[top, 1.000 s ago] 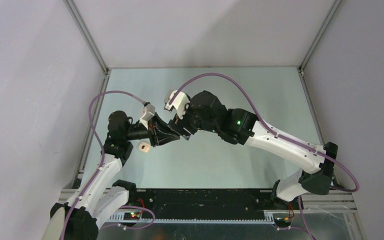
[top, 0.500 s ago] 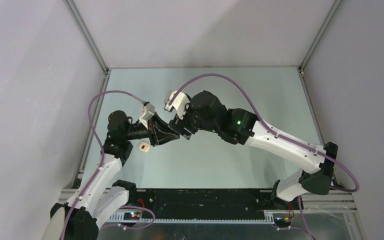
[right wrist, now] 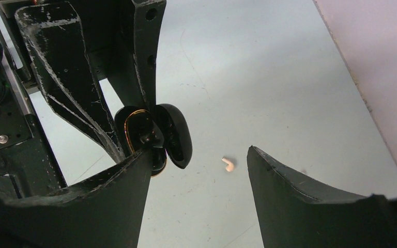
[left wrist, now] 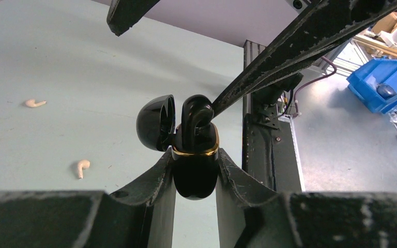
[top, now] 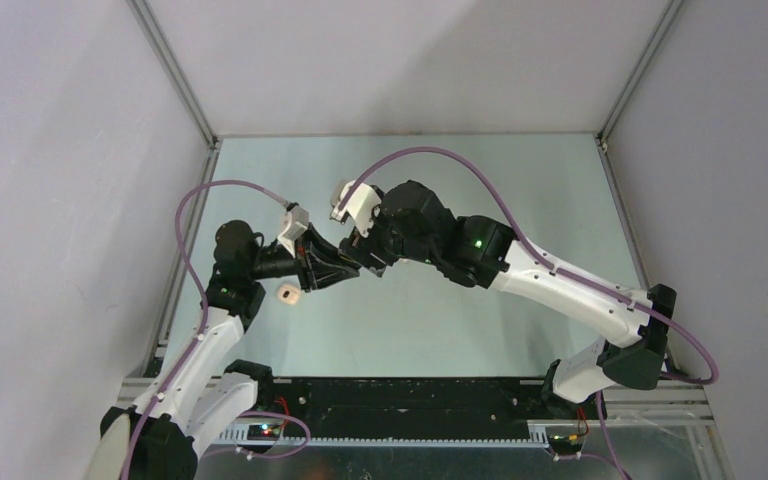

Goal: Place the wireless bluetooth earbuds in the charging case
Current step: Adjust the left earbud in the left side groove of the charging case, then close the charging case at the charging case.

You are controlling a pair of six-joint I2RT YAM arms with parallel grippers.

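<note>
Clamping the open black case (left wrist: 195, 173), left fingers (left wrist: 147, 188) face right fingers (right wrist: 300, 194), spread wide, one touching the black earbud (left wrist: 196, 111).

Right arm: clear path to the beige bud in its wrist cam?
Likely yes. The right end effector is open, and the beige bud lies on bare table between its fingers in the wrist view, nothing over it. It must leave the black case first.

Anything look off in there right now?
The black earbud stands tall out of the open black case held by the left claw and looks unseated. Two pale earbuds lie loose on the table.
</note>
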